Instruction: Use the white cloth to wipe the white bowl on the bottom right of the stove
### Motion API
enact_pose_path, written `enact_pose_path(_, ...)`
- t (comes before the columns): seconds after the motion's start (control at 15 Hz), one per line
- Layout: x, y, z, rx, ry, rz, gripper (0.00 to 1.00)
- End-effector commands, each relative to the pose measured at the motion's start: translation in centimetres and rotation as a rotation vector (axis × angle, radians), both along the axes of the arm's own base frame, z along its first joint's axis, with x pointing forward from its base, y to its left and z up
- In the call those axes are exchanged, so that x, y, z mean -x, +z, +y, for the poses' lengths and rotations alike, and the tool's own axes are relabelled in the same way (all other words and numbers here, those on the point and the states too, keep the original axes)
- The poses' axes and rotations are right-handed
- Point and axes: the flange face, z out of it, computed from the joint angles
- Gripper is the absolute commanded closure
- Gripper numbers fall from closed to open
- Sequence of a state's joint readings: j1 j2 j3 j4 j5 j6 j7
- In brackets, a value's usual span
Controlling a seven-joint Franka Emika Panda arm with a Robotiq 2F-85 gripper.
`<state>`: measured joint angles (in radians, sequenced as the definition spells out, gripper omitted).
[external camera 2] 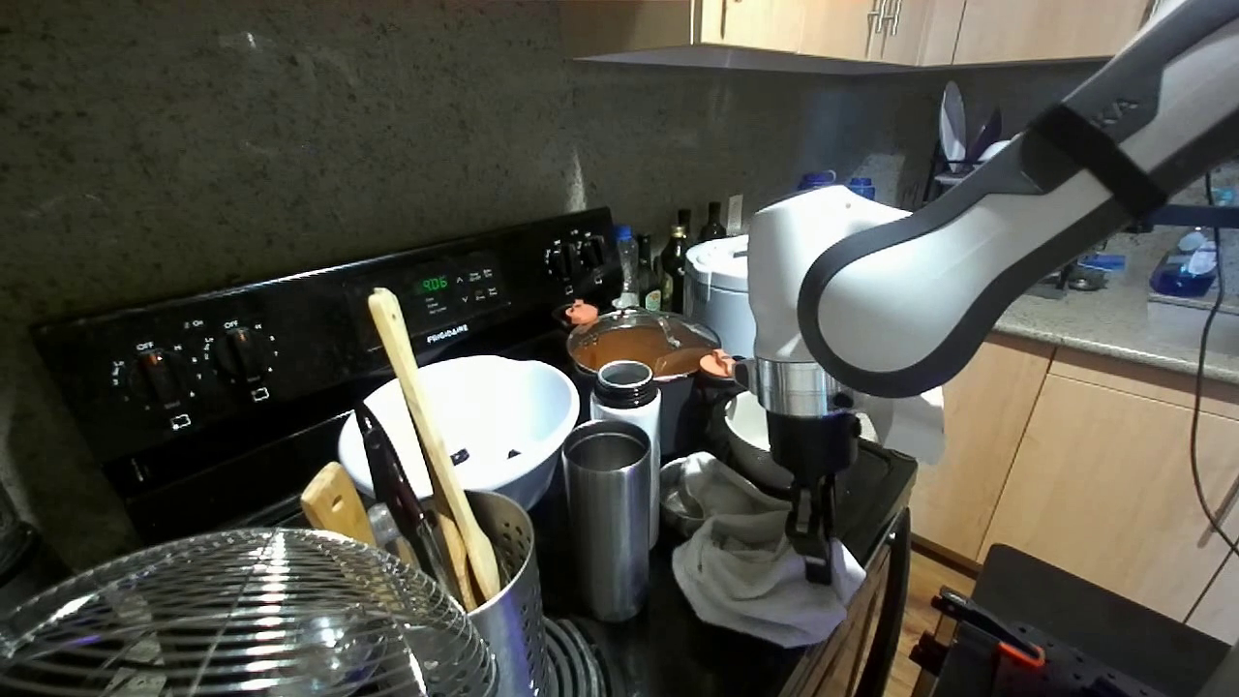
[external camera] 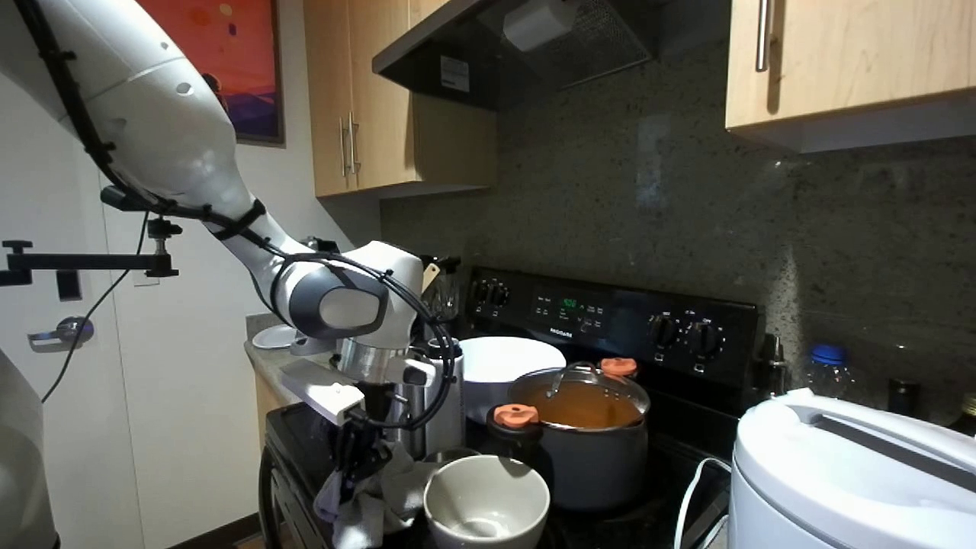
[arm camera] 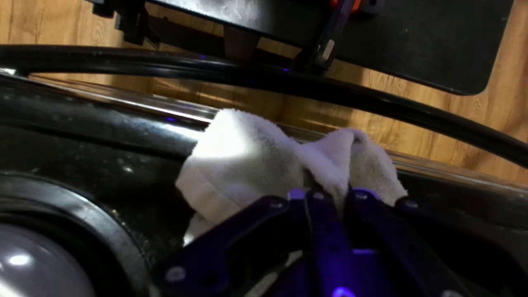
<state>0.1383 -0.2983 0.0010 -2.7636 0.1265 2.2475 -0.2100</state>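
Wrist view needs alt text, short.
Dark gripper at the bottom pinches a bunched white cloth at the front edge of a black stovetop. Beyond it, a curved black oven handle crosses the frame above a wooden floor.

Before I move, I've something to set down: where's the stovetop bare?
Bare stovetop shows between steel tumbler, coil burner and white cloth; in the wrist view, between burner ring and front edge. Crowded: around the pot and white bowl.
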Motion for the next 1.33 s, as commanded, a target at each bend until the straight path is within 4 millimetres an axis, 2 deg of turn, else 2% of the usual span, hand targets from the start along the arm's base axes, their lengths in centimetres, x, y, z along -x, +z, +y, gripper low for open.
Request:
enact_pose_path(0.0,0.8,4.2,-0.4,0.007,0.032,0.049,0.95)
enact_pose_path(0.2,1.6,8.9,-0.9,0.001,0.044,0.064,0.95)
enact_pose_path(0.47,0.8,15.3,-3.5,0.075,-0.038,-0.079,0.95)
enact_pose_path(0.6,0.2,17.6,-5.3,0.122,-0.1,-0.166,0.95)
enact_pose_path(0.73,-0.2,19.0,-7.0,0.188,-0.159,-0.22,0.95)
enact_pose_path(0.93,-0.7,19.2,-8.5,0.284,-0.219,-0.259,0.95)
enact_pose_path(1.13,-1.3,16.7,-8.7,0.307,-0.254,-0.286,0.95)
enact_pose_path(1.27,-1.9,14.3,-8.8,0.303,-0.28,-0.305,0.95)
